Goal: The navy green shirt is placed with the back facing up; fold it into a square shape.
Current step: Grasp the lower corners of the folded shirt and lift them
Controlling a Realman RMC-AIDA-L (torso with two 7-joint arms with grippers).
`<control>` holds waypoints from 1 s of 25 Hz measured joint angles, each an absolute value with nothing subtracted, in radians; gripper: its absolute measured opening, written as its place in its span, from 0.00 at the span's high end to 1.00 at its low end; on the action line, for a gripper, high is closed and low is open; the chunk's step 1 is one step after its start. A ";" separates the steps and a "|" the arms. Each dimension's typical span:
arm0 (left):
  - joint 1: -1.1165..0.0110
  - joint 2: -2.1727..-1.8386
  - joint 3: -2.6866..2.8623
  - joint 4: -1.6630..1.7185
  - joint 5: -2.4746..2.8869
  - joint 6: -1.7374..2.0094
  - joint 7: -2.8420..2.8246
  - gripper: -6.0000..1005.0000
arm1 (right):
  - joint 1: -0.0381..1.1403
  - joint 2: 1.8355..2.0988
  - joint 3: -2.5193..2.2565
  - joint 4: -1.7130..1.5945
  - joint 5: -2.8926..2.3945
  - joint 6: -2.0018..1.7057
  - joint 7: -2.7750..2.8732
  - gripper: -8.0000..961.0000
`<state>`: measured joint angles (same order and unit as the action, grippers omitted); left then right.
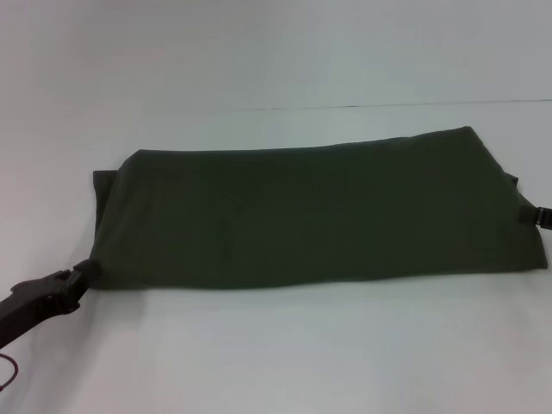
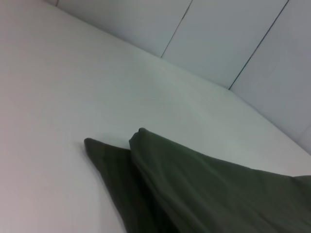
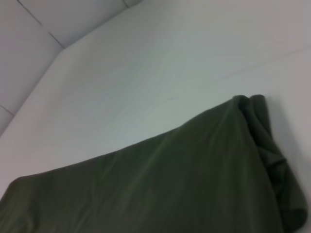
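Soft, limp navy green shirt on bench; left pincer apparently pinching its near-left corner; right pincer state indiscernible.

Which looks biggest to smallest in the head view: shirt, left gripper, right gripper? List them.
1. shirt, by far the largest.
2. left gripper, at its near left corner.
3. right gripper, mostly cut off by the picture's edge, so its true size is unsure.

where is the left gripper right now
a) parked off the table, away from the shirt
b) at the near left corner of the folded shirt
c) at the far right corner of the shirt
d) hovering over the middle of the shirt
b: in the head view the left gripper sits at the near left corner of the navy green shirt, which lies as a long band on the white table; the right gripper is at its right edge.
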<state>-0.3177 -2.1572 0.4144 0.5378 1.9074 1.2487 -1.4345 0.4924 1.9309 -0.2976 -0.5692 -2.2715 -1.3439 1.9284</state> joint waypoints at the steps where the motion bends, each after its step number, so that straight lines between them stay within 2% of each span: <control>1: -0.320 -2.156 0.414 0.538 1.907 1.251 -1.435 0.94 | 0.492 1.931 -0.298 -0.569 -2.275 -1.340 1.933 0.27; 3: -0.323 -2.155 0.413 0.542 1.907 1.254 -1.439 0.98 | 0.494 1.931 -0.298 -0.568 -2.294 -1.326 1.948 0.28; 13: -0.325 -2.156 0.410 0.572 1.905 1.255 -1.451 0.98 | 0.506 1.952 -0.313 -0.546 -2.322 -1.253 1.962 0.34; 25: -0.328 -2.154 0.411 0.584 1.905 1.246 -1.462 0.98 | 0.497 1.953 -0.325 -0.531 -2.322 -1.250 1.963 0.37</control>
<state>-0.3282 -2.1536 0.4110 0.5845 1.9051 1.2460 -1.4617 0.4970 1.9529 -0.3253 -0.5308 -2.3221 -1.2499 1.9634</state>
